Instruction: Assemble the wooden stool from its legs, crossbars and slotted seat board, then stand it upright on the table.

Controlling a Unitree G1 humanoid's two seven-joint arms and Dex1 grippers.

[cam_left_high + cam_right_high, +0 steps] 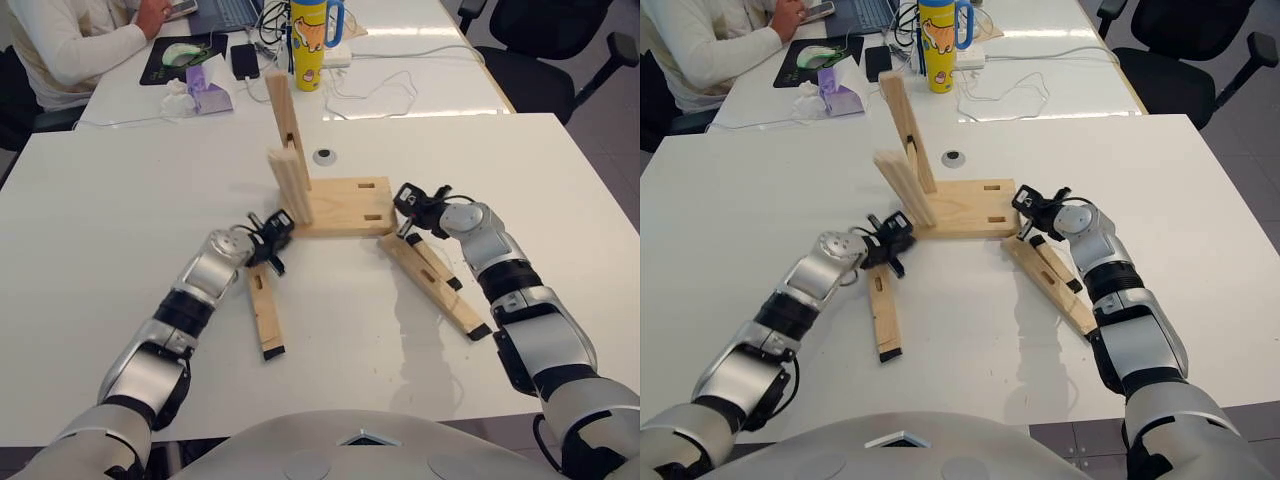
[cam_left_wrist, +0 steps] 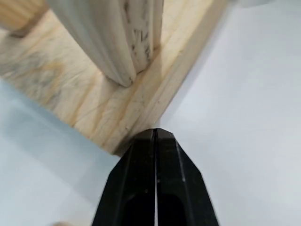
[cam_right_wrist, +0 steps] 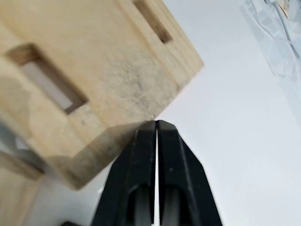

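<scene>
1. Wooden seat board (image 1: 345,205) lies flat near the middle of the white table (image 1: 120,200), slotted face up. Two upright legs (image 1: 290,175) stand in it along the robot's left edge, one behind the other.
2. By my judgement the job is less than half done. The two slots (image 1: 366,185) on the board's right side are empty. A loose leg (image 1: 265,310) lies flat on the table just beside the left arm. Two more pieces (image 1: 435,280) lie side by side under the right forearm (legs or crossbars, I cannot tell which).
3. What is left, as it looks: fill the open slots, fit the remaining bars, then turn the stool over onto its feet.
4. Left gripper (image 2: 155,134) has its fingers pressed together and holds nothing. Its tip sits right at the board's near-left corner, just below the foot of the nearer upright leg. Whether it touches the wood or stops just short is hard to say.
5. Right gripper (image 3: 156,125) has its fingers together too, and is likewise empty. Its tip is at the board's right-hand edge, about midway between the corners, with the nearest open slot close above it.
6. So the board lies between the two tips, flanked rather than gripped.
</scene>
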